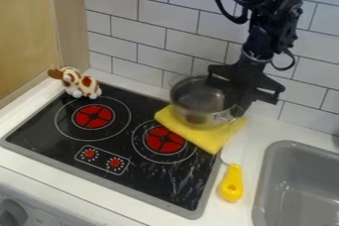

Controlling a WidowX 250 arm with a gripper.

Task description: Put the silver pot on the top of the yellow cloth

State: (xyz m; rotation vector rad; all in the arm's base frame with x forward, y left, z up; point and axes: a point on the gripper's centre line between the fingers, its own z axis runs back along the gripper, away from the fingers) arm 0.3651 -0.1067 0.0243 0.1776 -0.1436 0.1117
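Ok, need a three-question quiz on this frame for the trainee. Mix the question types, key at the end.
1. Multiple choice. The yellow cloth lies partly over the edge of:
a) the sink
b) the stove
c) the plush toy
2. True or false. The yellow-handled utensil lies between the stove and the sink.
3. Fill in the blank. As the camera sees it, the hand is at the ____ side of the silver pot.

Key: 1 b; 2 true; 3 right.
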